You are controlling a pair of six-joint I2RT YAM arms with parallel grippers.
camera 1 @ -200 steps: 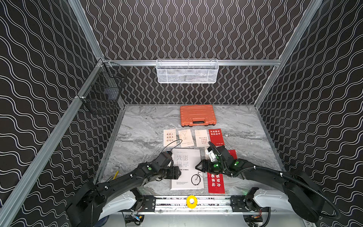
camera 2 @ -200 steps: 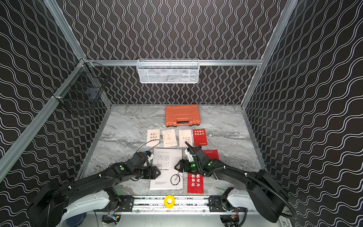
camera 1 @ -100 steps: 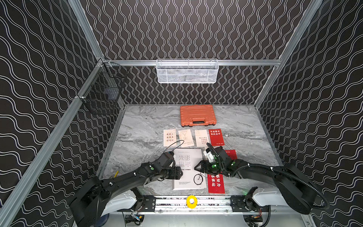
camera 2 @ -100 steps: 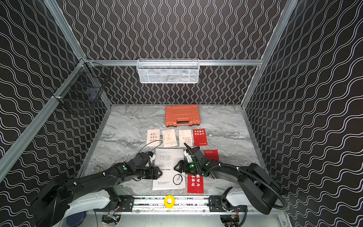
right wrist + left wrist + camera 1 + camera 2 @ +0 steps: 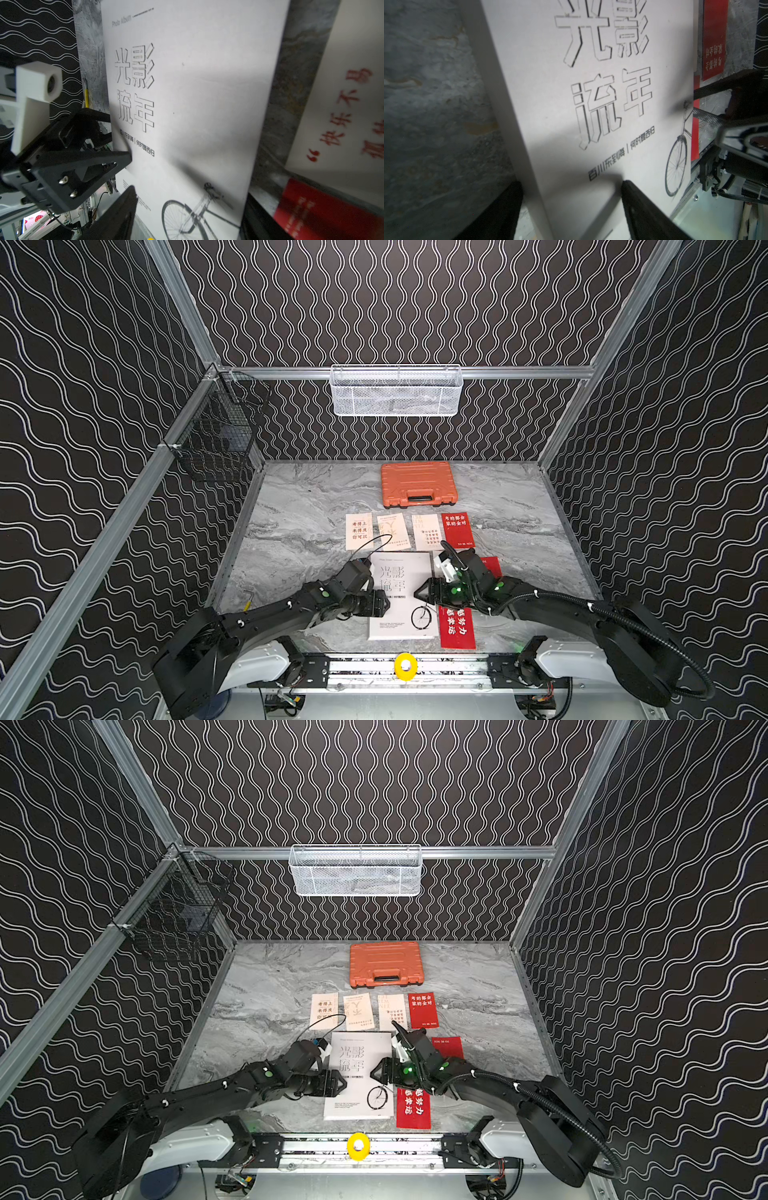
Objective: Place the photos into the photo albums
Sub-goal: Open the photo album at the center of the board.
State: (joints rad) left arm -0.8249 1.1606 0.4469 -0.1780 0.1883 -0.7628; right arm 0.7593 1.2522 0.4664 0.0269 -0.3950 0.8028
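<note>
The photo album (image 5: pixel 401 597) (image 5: pixel 360 1073), a white book with grey characters and a bicycle drawing, lies shut near the table's front. My left gripper (image 5: pixel 385 604) (image 5: pixel 571 207) is open and straddles its left edge, one finger over the cover. My right gripper (image 5: pixel 417 595) (image 5: pixel 187 218) is open over the cover at its right edge. Behind the album lie three cream photos (image 5: pixel 392 531) and a red photo (image 5: pixel 458 529) in a row. A second red photo (image 5: pixel 457 626) lies right of the album. A third red photo (image 5: pixel 491 566) is partly hidden by the right arm.
An orange tool case (image 5: pixel 419 485) lies at the back of the marble table. A white mesh basket (image 5: pixel 397 391) hangs on the back wall and a black wire basket (image 5: pixel 216 435) on the left wall. A yellow-handled tool (image 5: pixel 247 605) lies by the left edge.
My left gripper has crept right over the album's left edge, and the album seems nudged slightly right. The right gripper has stayed at the album's right edge, its jaws a little narrower.
</note>
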